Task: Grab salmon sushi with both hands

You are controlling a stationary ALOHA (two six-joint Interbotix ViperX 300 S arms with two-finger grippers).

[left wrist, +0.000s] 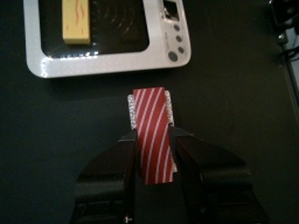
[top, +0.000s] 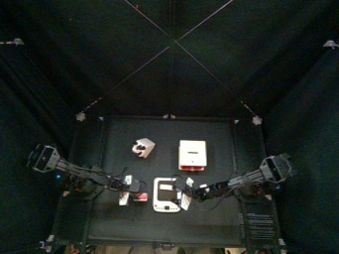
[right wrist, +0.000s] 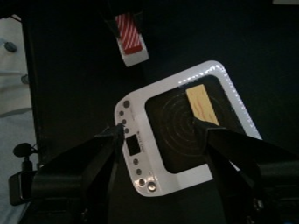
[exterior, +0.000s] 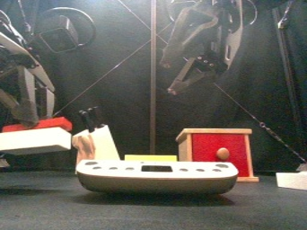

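Observation:
The salmon sushi (left wrist: 152,122) is a white block with a red-and-white striped top. My left gripper (left wrist: 152,147) is shut on it and holds it above the dark table, just left of a white cooktop (left wrist: 100,66). It also shows in the front view (exterior: 34,139) at the far left, and in the right wrist view (right wrist: 129,37). My right gripper (right wrist: 163,166) is open and empty, its jaws spread over the cooktop (right wrist: 138,144). In the top view the left gripper (top: 126,189) and right gripper (top: 197,191) flank the cooktop (top: 163,204).
A yellow block (left wrist: 76,19) lies on the cooktop's dark square plate. A wooden box with a red face (exterior: 220,151) stands behind the cooktop at the right. A pale lump (top: 142,148) sits behind at the left. Black curtains ring the table.

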